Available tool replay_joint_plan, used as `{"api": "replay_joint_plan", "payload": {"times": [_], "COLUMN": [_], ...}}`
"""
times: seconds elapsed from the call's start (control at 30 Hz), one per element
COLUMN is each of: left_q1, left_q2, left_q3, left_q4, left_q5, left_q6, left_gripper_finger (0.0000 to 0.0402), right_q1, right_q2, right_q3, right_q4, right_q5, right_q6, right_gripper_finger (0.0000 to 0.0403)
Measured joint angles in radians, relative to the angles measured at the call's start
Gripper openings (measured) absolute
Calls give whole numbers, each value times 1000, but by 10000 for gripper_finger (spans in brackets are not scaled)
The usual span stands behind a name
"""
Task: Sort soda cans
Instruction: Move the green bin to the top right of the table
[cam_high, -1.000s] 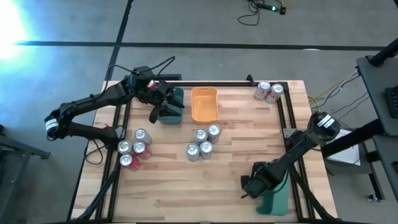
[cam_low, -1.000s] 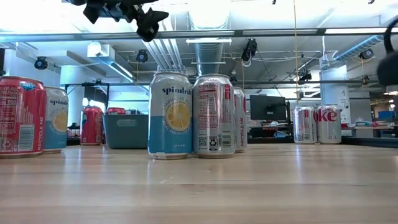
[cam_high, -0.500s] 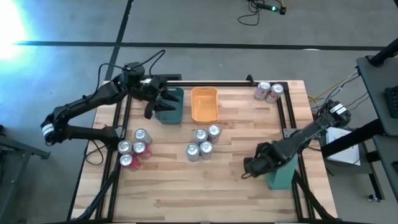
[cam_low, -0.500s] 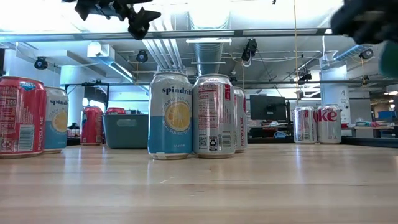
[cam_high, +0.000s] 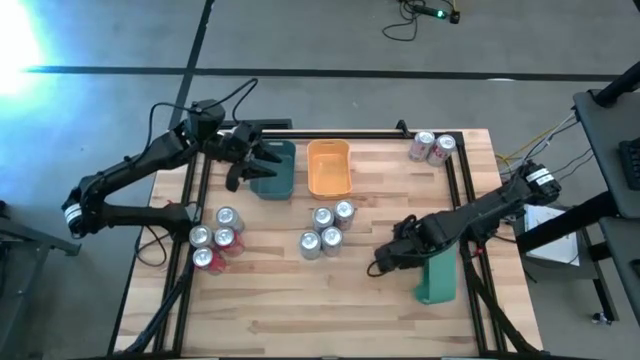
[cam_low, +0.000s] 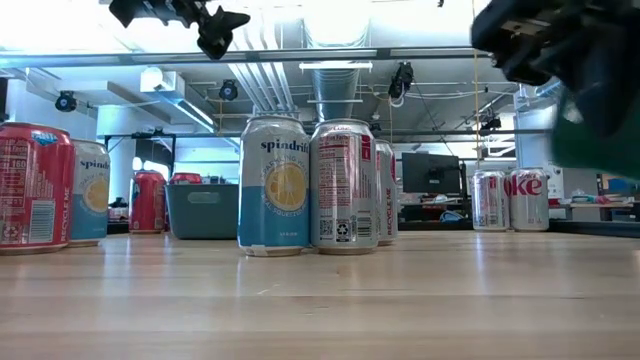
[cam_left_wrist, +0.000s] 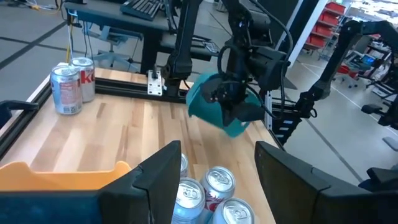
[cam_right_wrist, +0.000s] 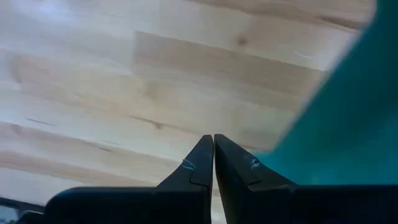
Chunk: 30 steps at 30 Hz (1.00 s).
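- Right pincer (cam_high: 383, 262) sits at about 4 o'clock on the desk (cam_high: 300, 310), fingers pressed together on the rim of a green tray (cam_high: 438, 277)
- Left pincer (cam_high: 250, 165) hovers wide open at 11 o'clock over the dark teal tray (cam_high: 280, 178), beside the orange tray (cam_high: 328, 168)
- Soda cans (cam_high: 326, 230) stand in a centre cluster, with four more cans at 8 o'clock and two at 1 o'clock

One camera looks straight down on the whole pale wooden table (cam_high: 300, 290); another sits at tabletop height, facing the room. Both share the central cluster of aluminium soda cans (cam_high: 326, 229), as does the left wrist camera.
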Motion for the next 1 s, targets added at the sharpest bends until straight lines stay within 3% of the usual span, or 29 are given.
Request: {"api": "replay_joint_plan", "payload": {"times": [0.23, 0.43, 1.0], "left_q1": [0, 0, 4], "left_q2": [-7, -7, -7], "left_q3": [0, 0, 0], "left_q4": [-1, -1, -40], "left_q5": [0, -1, -3], "left_q6": [0, 0, 8], "left_gripper_finger": [190, 190, 190], "right_q1": [13, 25, 31], "right_q2": [-11, -17, -56], "right_q3": [2, -94, -299], "right_q4": [99, 130, 329], "right_q5": [46, -9, -9], "right_q6": [-12, -24, -36], "right_gripper_finger": [9, 9, 9]}}
